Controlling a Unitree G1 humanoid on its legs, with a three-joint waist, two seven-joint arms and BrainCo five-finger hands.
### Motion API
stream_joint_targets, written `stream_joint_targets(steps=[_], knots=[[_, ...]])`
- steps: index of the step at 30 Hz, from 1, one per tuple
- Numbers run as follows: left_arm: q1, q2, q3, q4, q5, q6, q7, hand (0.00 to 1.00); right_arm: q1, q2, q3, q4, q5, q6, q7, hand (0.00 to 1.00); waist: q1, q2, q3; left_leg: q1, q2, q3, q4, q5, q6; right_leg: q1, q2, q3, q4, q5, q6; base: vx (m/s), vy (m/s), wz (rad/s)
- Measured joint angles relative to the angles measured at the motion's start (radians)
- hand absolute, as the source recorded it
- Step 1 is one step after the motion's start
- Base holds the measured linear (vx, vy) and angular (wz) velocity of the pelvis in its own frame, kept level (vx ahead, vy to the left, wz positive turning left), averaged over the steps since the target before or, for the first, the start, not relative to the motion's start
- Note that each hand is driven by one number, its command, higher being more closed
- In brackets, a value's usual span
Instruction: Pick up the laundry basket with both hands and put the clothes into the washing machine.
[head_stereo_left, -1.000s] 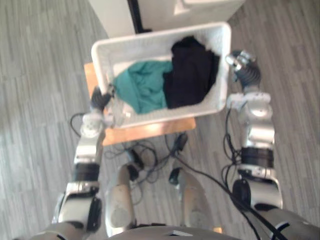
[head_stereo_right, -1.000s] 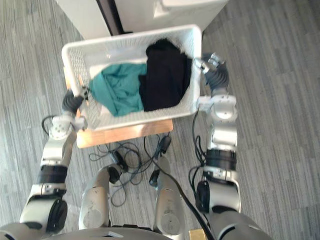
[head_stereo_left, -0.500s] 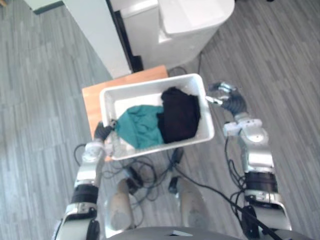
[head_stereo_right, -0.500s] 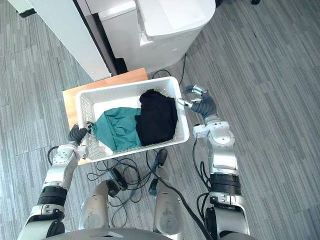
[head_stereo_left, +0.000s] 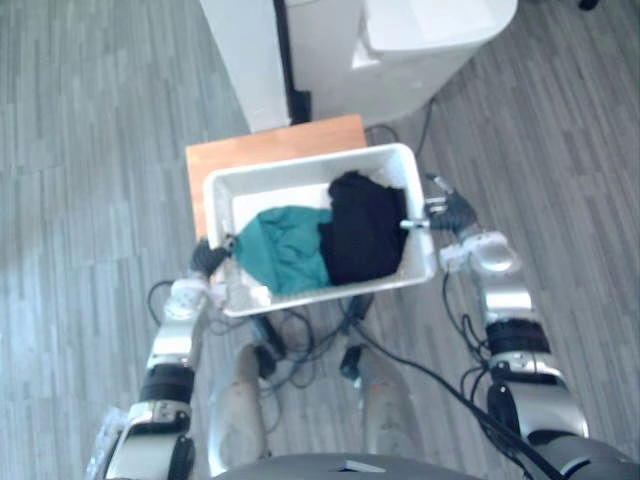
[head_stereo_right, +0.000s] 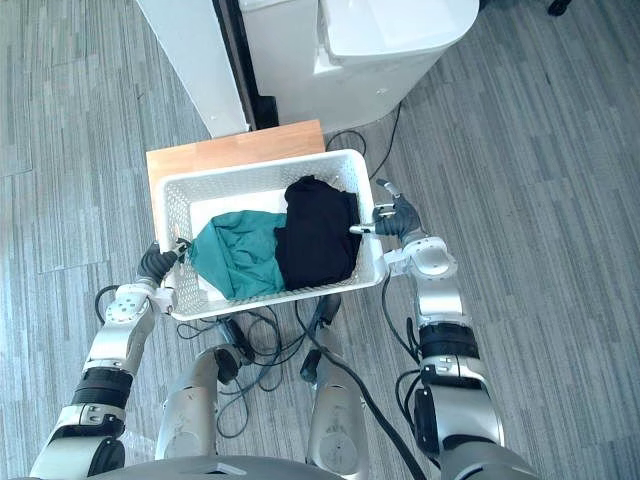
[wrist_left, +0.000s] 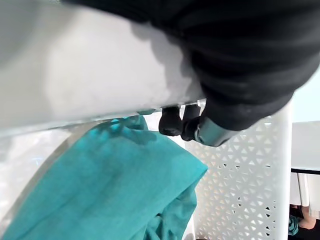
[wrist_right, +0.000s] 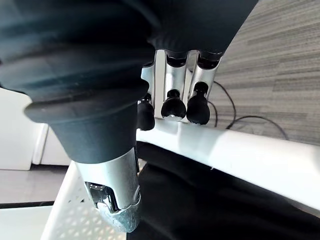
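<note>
A white laundry basket (head_stereo_right: 262, 170) stands on a low wooden stool (head_stereo_right: 230, 155). Inside lie a teal garment (head_stereo_right: 235, 255) on the left and a black garment (head_stereo_right: 315, 240) on the right. My left hand (head_stereo_right: 155, 263) grips the basket's left rim, with its dark fingertips (wrist_left: 172, 122) curled under the white edge (wrist_left: 90, 85). At the right rim, my right hand (head_stereo_right: 400, 218) has straight fingers (wrist_right: 175, 105) resting on the edge (wrist_right: 240, 155). Its thumb reaches inside the basket, over the black garment.
Just past the stool stands a white washing machine (head_stereo_right: 390, 40), and a white panel (head_stereo_right: 190, 60) with a dark gap lies to its left. Grey plank floor surrounds the stool on both sides.
The camera has risen and shifted. My right hand has come in from beside the basket to its right rim, and its fingers have straightened. The left hand keeps its grip.
</note>
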Motion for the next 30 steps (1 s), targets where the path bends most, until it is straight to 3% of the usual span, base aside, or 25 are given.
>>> stream_joint_targets(steps=[5, 11, 19, 20, 30], knots=[[-0.034, 0.022, 0.006, -0.052, -0.001, -0.005, 0.001, 1.0, -0.05, 0.011, -0.007, 0.018, 0.006, 0.013, -0.002, 0.0, 0.021, 0.0, 0.063, -0.03, 0.001, -0.011, -0.003, 0.008, 0.002, -0.016, 0.016, 0.0, -0.041, 0.006, -0.007, -0.04, -0.032, -0.07], [-0.058, 0.032, 0.039, -0.081, 0.0, -0.005, 0.001, 1.0, -0.067, 0.028, -0.011, -0.042, 0.008, 0.014, -0.008, 0.0, 0.023, -0.003, 0.073, -0.048, 0.016, -0.008, -0.004, 0.02, -0.004, -0.035, 0.031, 0.0, -0.05, 0.036, -0.012, 0.05, -0.024, -0.04], [-0.081, 0.032, 0.042, -0.08, -0.003, -0.023, 0.006, 1.0, -0.08, 0.031, -0.018, -0.045, 0.051, 0.014, -0.049, 0.0, 0.034, -0.005, 0.084, -0.055, 0.033, -0.009, 0.01, 0.007, -0.008, -0.037, 0.045, 0.001, -0.05, 0.029, -0.021, 0.03, -0.006, -0.03], [-0.08, 0.031, 0.042, -0.078, -0.006, -0.025, 0.006, 1.0, -0.085, 0.031, -0.019, -0.045, 0.052, 0.014, -0.057, 1.0, 0.033, -0.006, 0.085, -0.058, 0.033, -0.01, 0.01, 0.007, -0.008, -0.038, 0.045, 0.0, -0.052, 0.026, -0.019, 0.0, 0.0, 0.0], [-0.098, 0.03, 0.038, -0.036, -0.02, -0.037, 0.008, 1.0, -0.122, 0.033, -0.019, -0.044, 0.037, 0.022, -0.081, 1.0, 0.033, -0.015, 0.092, -0.067, 0.032, -0.02, 0.012, 0.009, -0.008, -0.039, 0.046, -0.004, -0.055, 0.028, -0.017, 0.01, 0.002, 0.01]])
